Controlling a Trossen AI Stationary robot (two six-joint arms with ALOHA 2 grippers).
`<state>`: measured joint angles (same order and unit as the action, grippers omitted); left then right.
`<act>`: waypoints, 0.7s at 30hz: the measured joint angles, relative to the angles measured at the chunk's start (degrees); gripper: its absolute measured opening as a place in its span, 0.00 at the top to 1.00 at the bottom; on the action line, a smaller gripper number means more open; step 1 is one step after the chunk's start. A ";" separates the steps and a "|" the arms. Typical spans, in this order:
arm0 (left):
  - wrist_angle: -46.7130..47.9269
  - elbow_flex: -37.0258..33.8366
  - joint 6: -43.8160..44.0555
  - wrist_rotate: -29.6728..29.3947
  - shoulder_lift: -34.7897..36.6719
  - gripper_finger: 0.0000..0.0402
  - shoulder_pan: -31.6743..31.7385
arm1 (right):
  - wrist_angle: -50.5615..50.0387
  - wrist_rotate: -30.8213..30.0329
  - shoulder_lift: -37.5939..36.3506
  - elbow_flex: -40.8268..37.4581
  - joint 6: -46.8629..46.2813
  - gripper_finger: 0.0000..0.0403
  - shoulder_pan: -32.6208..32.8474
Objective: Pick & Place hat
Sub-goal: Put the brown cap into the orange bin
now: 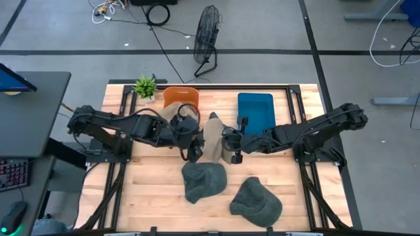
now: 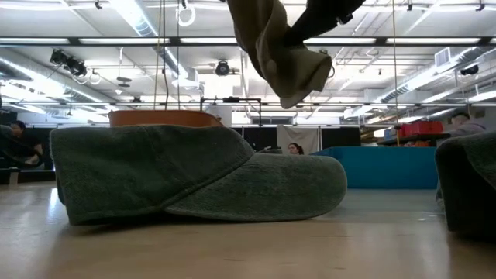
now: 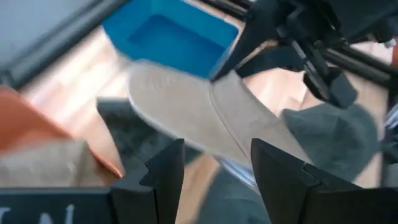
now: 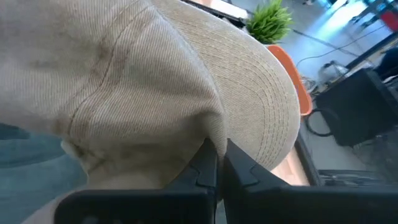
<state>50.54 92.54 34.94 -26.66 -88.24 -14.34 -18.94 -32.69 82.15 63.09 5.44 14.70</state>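
A tan cap (image 1: pixel 212 134) hangs in the air between my two grippers, above the wooden table's middle. In the low view the tan cap (image 2: pixel 280 48) is well above a green cap (image 2: pixel 194 174). My right gripper (image 1: pixel 231 149) (image 4: pixel 216 163) is shut on the tan cap. My left gripper (image 1: pixel 192 148) (image 3: pixel 214 180) is open just left of it, and the tan cap (image 3: pixel 205 115) lies a little beyond its fingers. Two green caps (image 1: pixel 203 180) (image 1: pixel 256 199) rest flat on the table nearer the front edge. My right gripper pinches a fold of the tan cap's crown cloth (image 4: pixel 208 127) between its two fingers, close to where the stitched brim (image 4: pixel 270 87) begins. It comes from the table's right. The cap is lifted clear and droops below the hold.
An orange bin (image 1: pixel 180 98) with another tan cloth thing (image 1: pixel 172 113) at its front stands far left. A blue bin (image 1: pixel 254 110) stands far right, and a small potted plant (image 1: pixel 144 86) sits at the far left corner. Bare wood shows along the near edge's left part.
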 joint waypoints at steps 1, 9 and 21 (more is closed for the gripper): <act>-1.64 -0.76 -3.01 -0.09 0.03 0.53 0.28 | -0.03 0.69 0.00 0.00 -0.42 0.99 0.00; -15.52 -5.57 -11.00 1.09 -0.91 0.53 2.44 | -0.11 2.27 0.00 0.00 -5.93 0.99 -0.35; -15.74 -7.25 -15.23 2.48 -5.93 0.53 3.04 | -2.69 2.27 0.05 0.07 -12.49 0.99 -0.93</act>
<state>34.80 85.29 19.71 -24.18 -94.17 -11.30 -21.62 -30.42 82.19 63.16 -7.05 13.77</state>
